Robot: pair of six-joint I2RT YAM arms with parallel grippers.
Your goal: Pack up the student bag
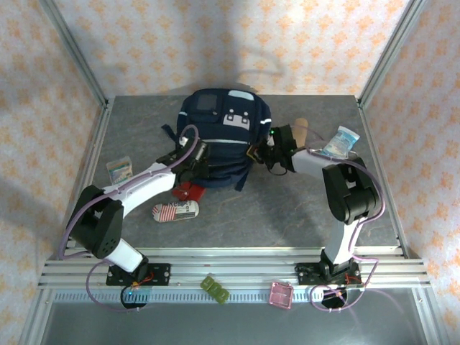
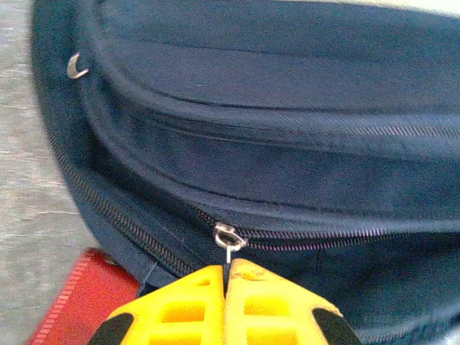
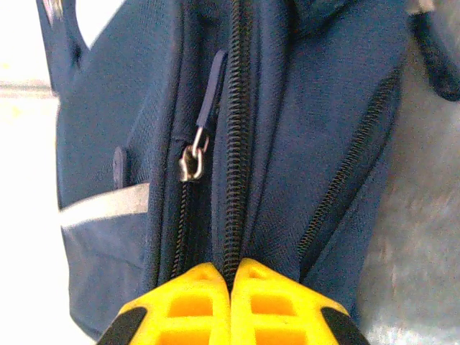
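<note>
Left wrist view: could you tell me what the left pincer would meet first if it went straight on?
The zipper slider, directly ahead of the left pincer, which looks shut on its pull tab; right behind it is the student bag.

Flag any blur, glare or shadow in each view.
Top external: sharp, evenly lit, soft shadow on the wall behind the student bag. Left wrist: zipper pull crisp, fabric above soft. Right wrist: left edge blown out white, table at right blurred.

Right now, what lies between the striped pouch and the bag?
In the top view, a flat red thing lies between the pouch and the bag, close to the bag's edge.
</note>
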